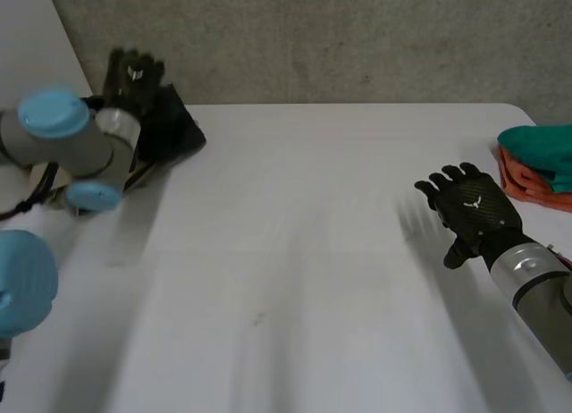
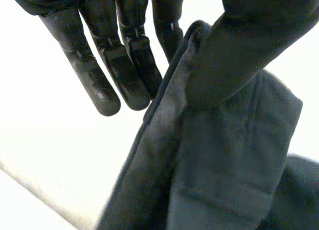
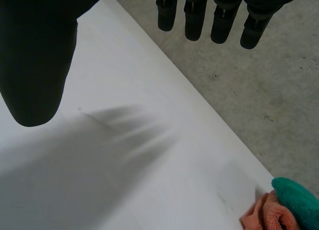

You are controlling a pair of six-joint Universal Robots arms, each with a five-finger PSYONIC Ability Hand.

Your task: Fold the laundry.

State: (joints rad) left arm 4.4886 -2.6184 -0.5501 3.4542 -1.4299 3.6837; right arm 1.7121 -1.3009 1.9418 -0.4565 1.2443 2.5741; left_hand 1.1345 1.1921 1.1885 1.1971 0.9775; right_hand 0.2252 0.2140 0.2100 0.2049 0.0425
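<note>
Left hand (image 1: 134, 73) at the far left corner of the tabletop (image 1: 313, 252): dark cloth (image 1: 174, 127) pinched between thumb and straight fingers (image 2: 104, 75), hanging from the grip. Right hand (image 1: 474, 207) spread wide above the right side, holding nothing. Just beyond it, a teal cloth (image 1: 541, 149) lies on an orange cloth (image 1: 527, 182) at the right edge.

The white bench (image 1: 295, 279) bears a dark cloth (image 1: 174, 127) at its far left corner and, at its right edge, an orange cloth (image 1: 525, 182) under a teal cloth (image 1: 541, 149).
</note>
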